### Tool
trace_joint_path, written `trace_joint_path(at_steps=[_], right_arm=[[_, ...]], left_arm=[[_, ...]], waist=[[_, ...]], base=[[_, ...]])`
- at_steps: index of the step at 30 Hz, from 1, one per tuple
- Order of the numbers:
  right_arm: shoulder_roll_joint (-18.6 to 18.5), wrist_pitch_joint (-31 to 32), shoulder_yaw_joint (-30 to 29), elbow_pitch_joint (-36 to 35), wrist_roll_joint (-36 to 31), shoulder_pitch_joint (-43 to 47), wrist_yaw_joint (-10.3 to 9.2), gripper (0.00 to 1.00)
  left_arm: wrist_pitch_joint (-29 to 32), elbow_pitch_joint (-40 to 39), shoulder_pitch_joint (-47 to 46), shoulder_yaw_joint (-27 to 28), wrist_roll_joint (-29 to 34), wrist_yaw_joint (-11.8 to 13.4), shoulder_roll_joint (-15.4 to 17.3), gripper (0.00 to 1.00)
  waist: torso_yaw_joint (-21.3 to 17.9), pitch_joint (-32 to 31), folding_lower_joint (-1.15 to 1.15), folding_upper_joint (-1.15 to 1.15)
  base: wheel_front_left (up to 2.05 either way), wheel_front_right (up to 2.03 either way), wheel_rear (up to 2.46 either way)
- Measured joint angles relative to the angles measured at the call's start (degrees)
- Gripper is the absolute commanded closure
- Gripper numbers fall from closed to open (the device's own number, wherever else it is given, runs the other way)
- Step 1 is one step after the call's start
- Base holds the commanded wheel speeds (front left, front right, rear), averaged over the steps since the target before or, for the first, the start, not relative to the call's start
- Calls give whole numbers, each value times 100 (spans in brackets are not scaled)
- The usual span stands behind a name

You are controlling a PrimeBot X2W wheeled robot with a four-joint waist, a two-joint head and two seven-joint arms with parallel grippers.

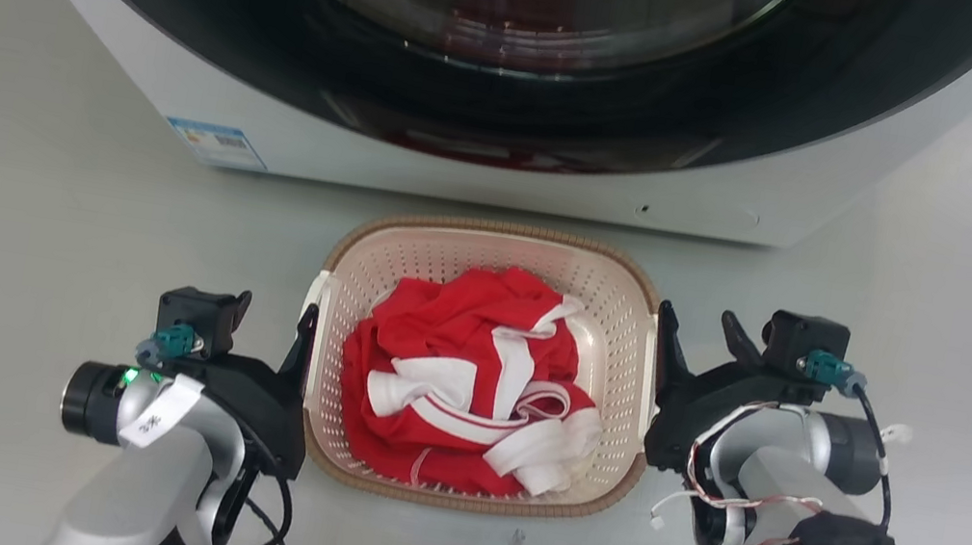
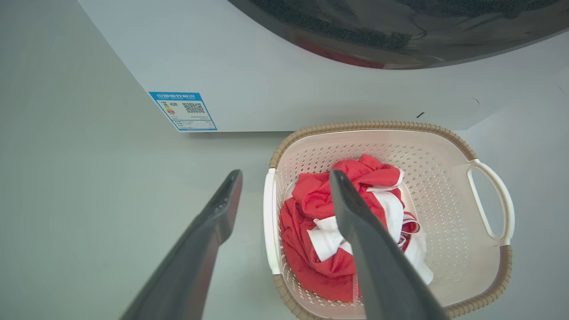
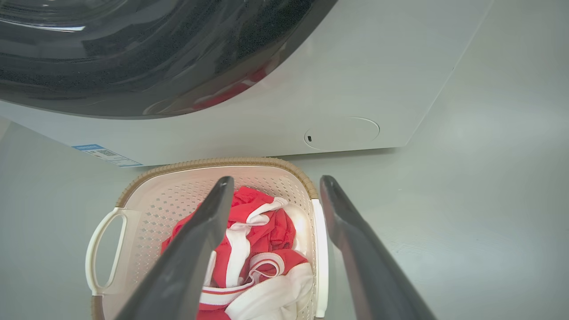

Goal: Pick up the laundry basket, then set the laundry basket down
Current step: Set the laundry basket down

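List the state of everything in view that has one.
laundry basket: upright, loaded with red and white clothes
washing machine: door shut
left end effector: open, near the basket's left handle
right end effector: open, near the basket's right handle

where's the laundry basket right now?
Head view, centre: the laundry basket sits on the floor right before the washing machine, between the left gripper and right gripper, each open, near one end.
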Motion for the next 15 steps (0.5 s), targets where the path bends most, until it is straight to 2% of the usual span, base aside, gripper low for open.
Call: trace_joint_path(at_steps=[15], right_arm=[[-118,0,-748,-1124,-532,1274,-32,0]], left_arm=[[0,-1386,1419,400,238,218,221,0]], waist=[[-33,-1282,0,0]], base=[[0,0,0]])
